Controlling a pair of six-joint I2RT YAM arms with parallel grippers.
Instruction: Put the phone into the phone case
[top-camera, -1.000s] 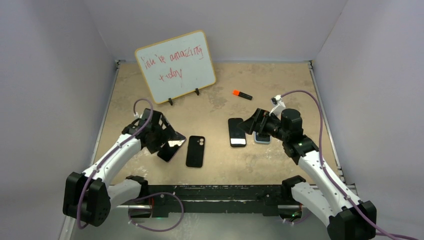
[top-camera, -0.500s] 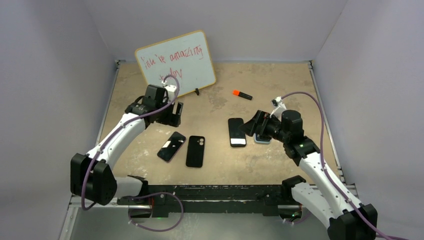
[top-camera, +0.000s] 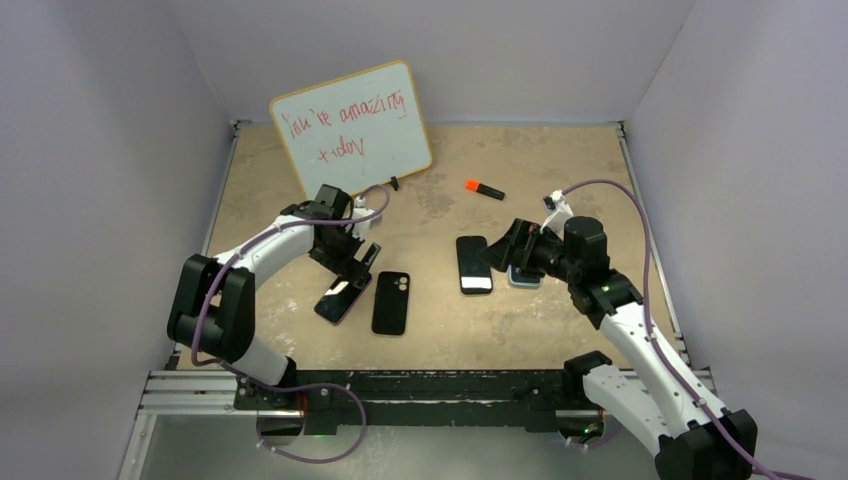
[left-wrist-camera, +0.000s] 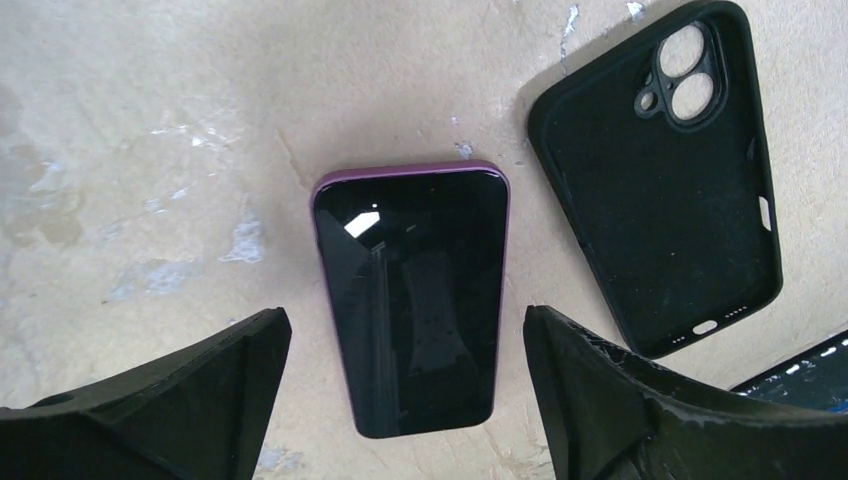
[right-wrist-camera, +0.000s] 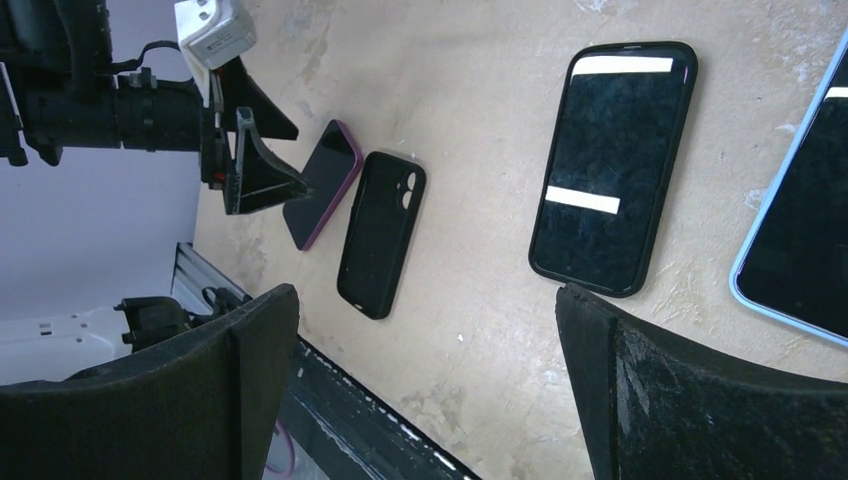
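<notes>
A dark phone with a purple edge (top-camera: 340, 298) lies flat on the table, screen up. It also shows in the left wrist view (left-wrist-camera: 410, 290). An empty black phone case (top-camera: 391, 302) lies beside it on its right, inside up, camera cut-out at the far end (left-wrist-camera: 655, 175). My left gripper (top-camera: 357, 262) is open and hovers over the phone's far end, its fingers (left-wrist-camera: 200, 400) apart on either side and not touching it. My right gripper (top-camera: 497, 252) is open and empty at mid right (right-wrist-camera: 428, 295).
A phone in a black case (top-camera: 474, 264) and a phone in a light blue case (top-camera: 523, 277) lie under my right gripper. An orange marker (top-camera: 484, 188) lies further back. A whiteboard (top-camera: 351, 133) stands on its feet at the back left.
My left arm swung up and back towards the whiteboard, then came down over the far end of the purple-edged phone. The phone, the case and my right arm have not moved.
</notes>
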